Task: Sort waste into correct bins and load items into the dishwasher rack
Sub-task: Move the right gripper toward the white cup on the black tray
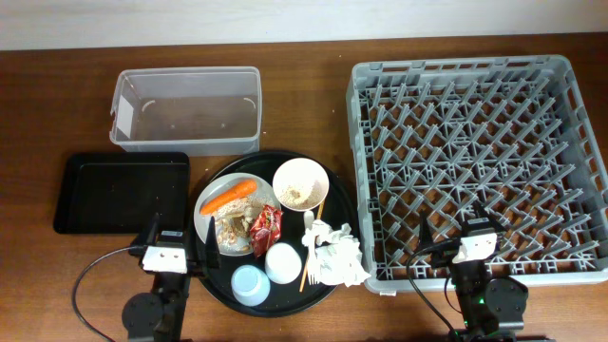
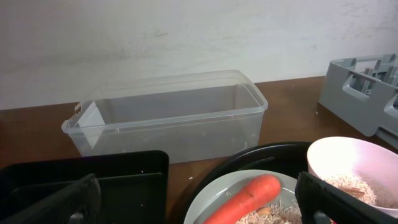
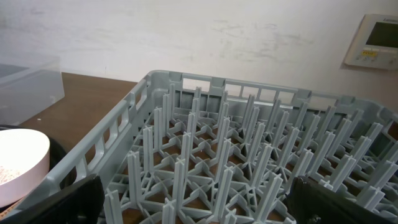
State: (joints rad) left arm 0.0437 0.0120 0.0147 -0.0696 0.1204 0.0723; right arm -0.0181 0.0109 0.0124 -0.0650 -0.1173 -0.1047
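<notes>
Grey rack (image 1: 475, 171) edge under right gripper (image 1: 454, 230); left gripper (image 1: 173, 235) by rectangular tray (image 1: 119, 193) corner; both released.

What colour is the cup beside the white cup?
The round cup is light blue, best seen in the overhead view.

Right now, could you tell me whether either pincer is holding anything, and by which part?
Nothing is held: left pincer and right pincer are both open and empty.

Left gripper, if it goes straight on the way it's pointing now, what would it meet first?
Probably the clear tub, beyond the pale plate with the carrot, low between the open jaws of the left gripper. Height is unclear, so it might pass over the tub.
</notes>
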